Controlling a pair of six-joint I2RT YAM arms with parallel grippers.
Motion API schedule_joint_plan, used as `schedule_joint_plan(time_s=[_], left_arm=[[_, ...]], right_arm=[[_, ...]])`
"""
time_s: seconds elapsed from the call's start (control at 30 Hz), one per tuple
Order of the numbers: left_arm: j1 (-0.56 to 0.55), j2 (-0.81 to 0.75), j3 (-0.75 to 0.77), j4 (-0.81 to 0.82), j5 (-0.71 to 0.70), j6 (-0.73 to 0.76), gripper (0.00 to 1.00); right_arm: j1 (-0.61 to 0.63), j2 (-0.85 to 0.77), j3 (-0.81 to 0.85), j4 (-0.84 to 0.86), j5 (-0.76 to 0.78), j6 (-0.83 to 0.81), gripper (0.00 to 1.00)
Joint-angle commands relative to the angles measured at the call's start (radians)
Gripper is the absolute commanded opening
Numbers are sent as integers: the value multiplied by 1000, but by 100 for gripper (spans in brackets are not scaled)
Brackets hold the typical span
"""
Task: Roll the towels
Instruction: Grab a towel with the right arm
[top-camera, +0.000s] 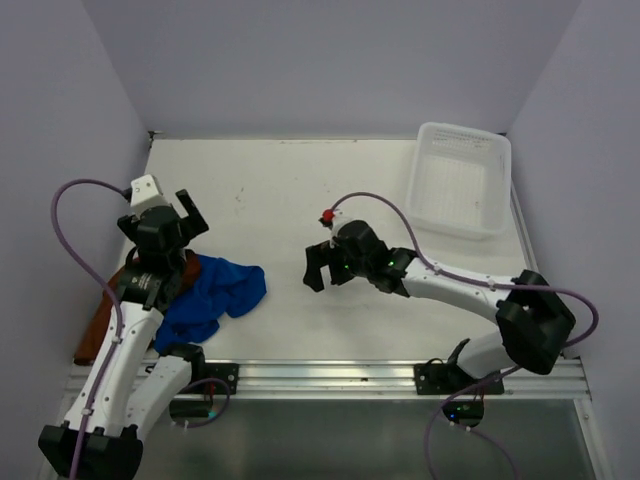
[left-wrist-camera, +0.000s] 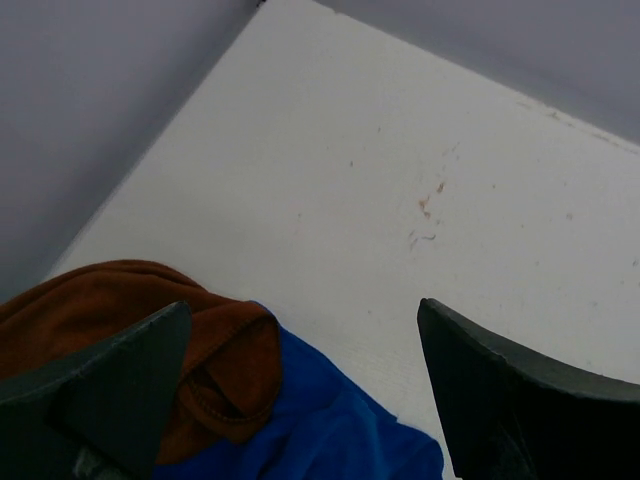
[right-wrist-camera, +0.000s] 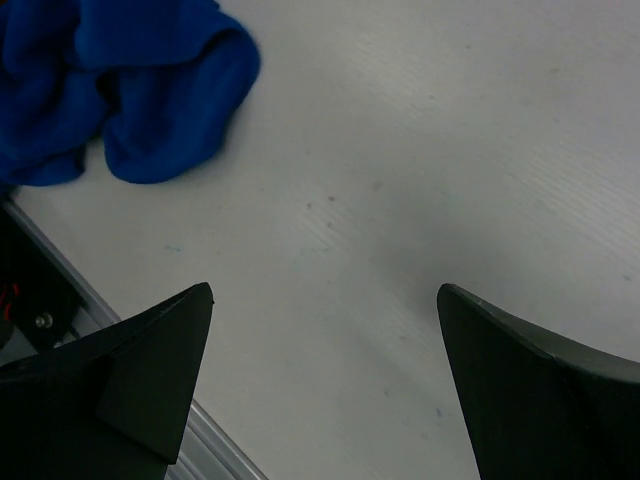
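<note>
The blue towel (top-camera: 215, 295) lies crumpled at the near left of the white table. The rust-brown towel (top-camera: 100, 325) lies bunched just left of it, partly hidden under my left arm. In the left wrist view the brown towel (left-wrist-camera: 120, 300) overlaps the blue towel (left-wrist-camera: 320, 420). My left gripper (top-camera: 160, 218) hovers above the towels' far edge, open and empty (left-wrist-camera: 303, 305). My right gripper (top-camera: 318, 262) is open and empty (right-wrist-camera: 322, 290) over bare table, to the right of the blue towel (right-wrist-camera: 130, 80).
A white perforated basket (top-camera: 460, 180) stands at the far right corner. A metal rail (top-camera: 330, 375) runs along the table's near edge. Grey walls close in the left, back and right sides.
</note>
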Motion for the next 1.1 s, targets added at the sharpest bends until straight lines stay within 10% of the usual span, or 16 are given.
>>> schedule_joint_plan(time_s=[0.0, 0.3, 0.8, 1.07], left_arm=[[8, -75, -3, 33, -131, -41, 100], [10, -63, 1, 19, -121, -46, 100], [13, -51, 0, 25, -61, -41, 100], [13, -57, 1, 26, -58, -41, 100]], right_arm=[[92, 113, 130, 124, -55, 38, 98], [213, 483, 335, 247, -107, 265, 79], [239, 660, 466, 190, -46, 322, 57], [239, 655, 495, 139, -30, 311, 0]])
